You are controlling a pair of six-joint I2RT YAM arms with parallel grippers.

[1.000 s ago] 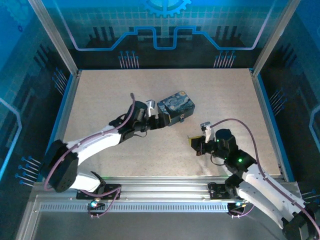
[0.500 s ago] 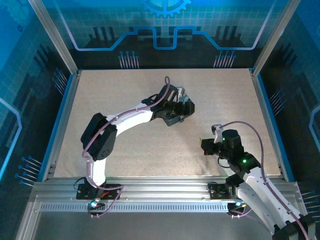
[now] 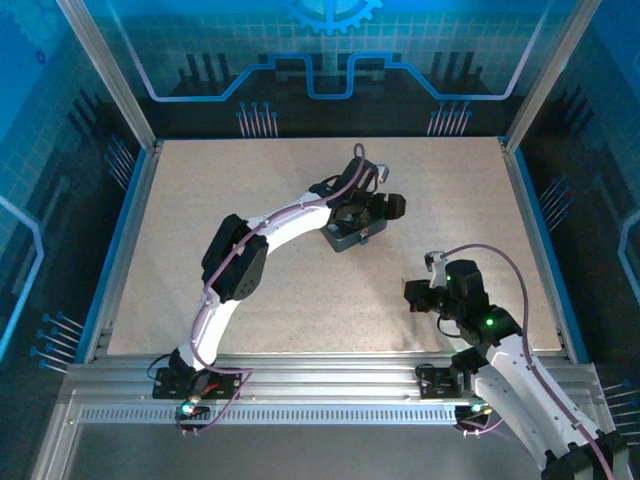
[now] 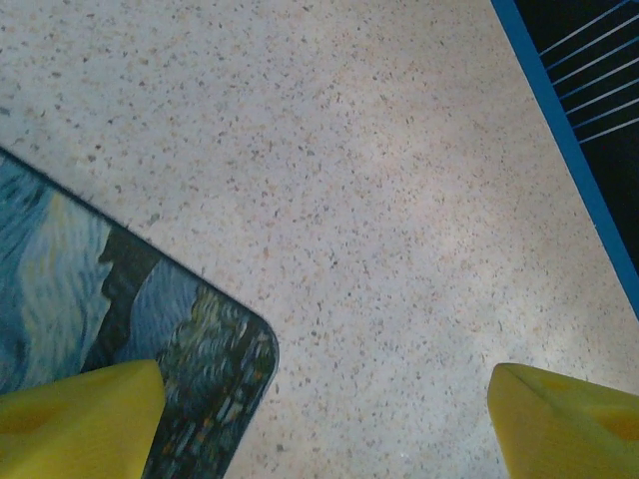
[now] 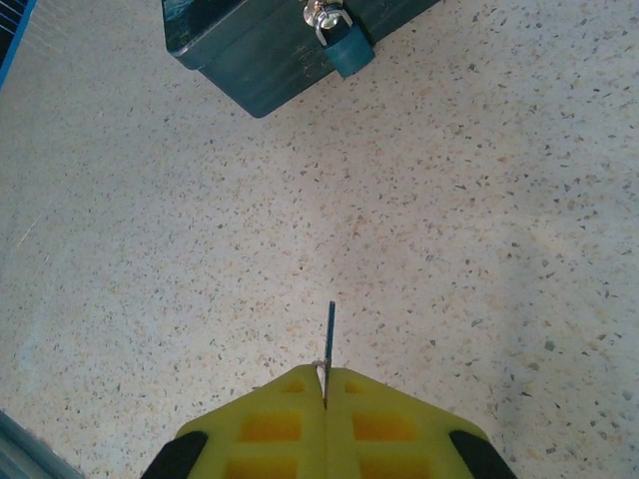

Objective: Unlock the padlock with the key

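Swirl-painted tin (image 4: 120, 329) corner at 8 o'clock; yellow fingertips (image 4: 80, 419) at 7 and 5 o'clock, spread wide over speckled tabletop (image 4: 379, 200).

Your cell: a speckled counter (image 3: 200, 220) inside blue-lit walls.
Blue trim (image 3: 534, 225) edges its left and right sides; translucent blue panels (image 3: 430, 50) printed with circuit lines and a gear stand at the far side and flanks, framed by slanting aluminium posts (image 3: 105, 70). A slotted metal rail (image 3: 330, 388) runs along your near edge.
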